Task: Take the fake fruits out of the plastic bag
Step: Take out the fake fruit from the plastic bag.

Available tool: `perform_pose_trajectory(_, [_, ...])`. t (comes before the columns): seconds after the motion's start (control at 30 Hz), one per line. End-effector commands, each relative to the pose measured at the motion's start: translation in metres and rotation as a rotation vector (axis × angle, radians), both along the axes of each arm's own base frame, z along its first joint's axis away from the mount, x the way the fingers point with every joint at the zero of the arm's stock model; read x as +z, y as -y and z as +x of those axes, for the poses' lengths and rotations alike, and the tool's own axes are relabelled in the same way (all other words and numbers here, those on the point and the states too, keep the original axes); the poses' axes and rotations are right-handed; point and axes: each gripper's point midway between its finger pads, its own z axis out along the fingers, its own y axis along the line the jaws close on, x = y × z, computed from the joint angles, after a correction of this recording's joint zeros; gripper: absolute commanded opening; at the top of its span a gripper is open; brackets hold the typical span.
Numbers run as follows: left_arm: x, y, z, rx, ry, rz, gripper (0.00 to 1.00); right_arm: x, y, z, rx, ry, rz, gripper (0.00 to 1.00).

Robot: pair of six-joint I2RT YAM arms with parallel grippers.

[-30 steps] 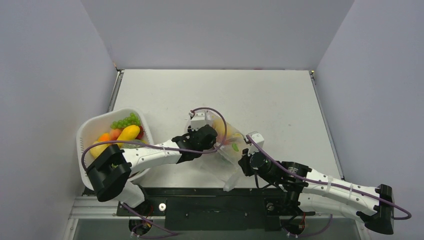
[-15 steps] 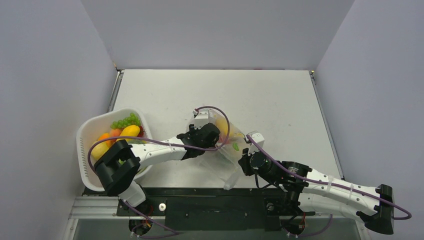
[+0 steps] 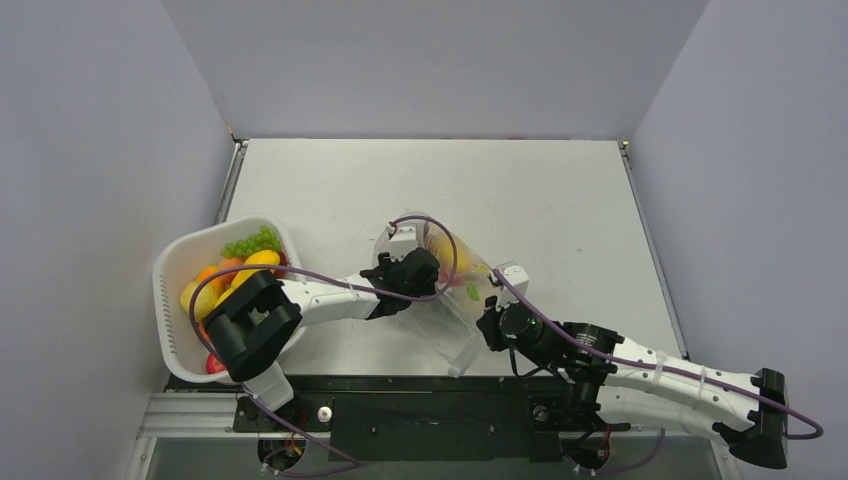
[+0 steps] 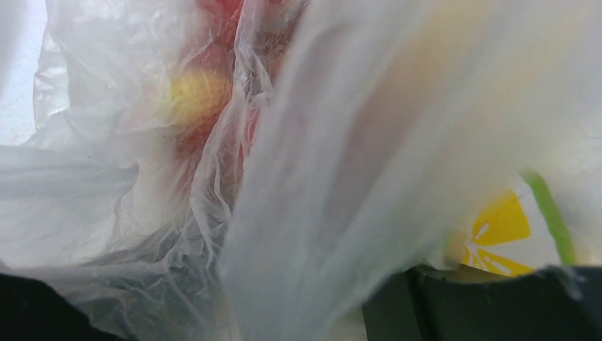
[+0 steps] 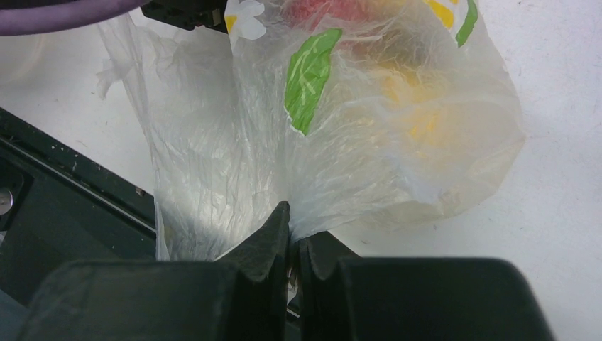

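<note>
The plastic bag [image 3: 458,290] lies at the table's near middle, transparent with green and yellow print. Fake fruits show through its film in the right wrist view: a red one [image 5: 312,11] and yellow ones [image 5: 419,121]. The left wrist view shows a yellow fruit [image 4: 199,96] and a red one [image 4: 227,14] behind the crinkled film [image 4: 341,177]. My left gripper [image 3: 432,276] is open at the bag's left side, with film draped between its fingers [image 4: 497,305]. My right gripper [image 5: 292,227] is shut on a gathered fold of the bag [image 5: 369,128] at its near end.
A white oval basket [image 3: 170,262] stands at the left table edge and holds green grapes [image 3: 250,242], a yellow fruit [image 3: 262,259] and an orange one [image 3: 208,272]. The left arm's elbow hangs over the basket. The black mounting rail [image 3: 420,400] runs along the near edge.
My left gripper has pushed a little to the right, further into the bag, and its elbow has swung right over the basket. The right gripper has kept its hold and not moved.
</note>
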Motion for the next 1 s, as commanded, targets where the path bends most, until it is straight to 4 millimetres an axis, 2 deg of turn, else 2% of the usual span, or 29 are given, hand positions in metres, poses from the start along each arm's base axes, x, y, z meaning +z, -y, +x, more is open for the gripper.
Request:
perform_pose_trajectory(0.0, [0.014, 0.013, 0.022, 0.035, 0.074, -0.060, 0.56, 0.022, -0.007, 0.008, -0.020, 0.037, 0.054, 0.03])
perform_pose_trajectory(0.23, [0.027, 0.015, 0.035, 0.058, 0.159, -0.080, 0.35, 0.024, -0.009, 0.007, -0.009, 0.032, 0.063, 0.02])
perform_pose_trajectory(0.43, [0.050, 0.015, 0.032, 0.040, 0.189, -0.119, 0.09, 0.026, -0.006, 0.007, -0.012, 0.040, 0.055, 0.02])
perform_pose_trajectory(0.63, [0.071, 0.017, 0.015, -0.002, 0.160, -0.180, 0.00, 0.024, -0.003, 0.008, -0.029, 0.044, 0.052, 0.03])
perform_pose_trajectory(0.77, [0.077, 0.029, -0.009, -0.106, 0.073, -0.250, 0.00, 0.027, 0.000, 0.012, -0.047, 0.059, 0.051, 0.03])
perform_pose_trajectory(0.87, [0.090, 0.039, -0.031, -0.207, 0.023, -0.331, 0.00, 0.030, 0.002, 0.016, -0.063, 0.076, 0.042, 0.03])
perform_pose_trajectory(0.97, [0.102, 0.041, -0.045, -0.265, -0.004, -0.369, 0.00, 0.032, 0.003, 0.018, -0.076, 0.089, 0.038, 0.03])
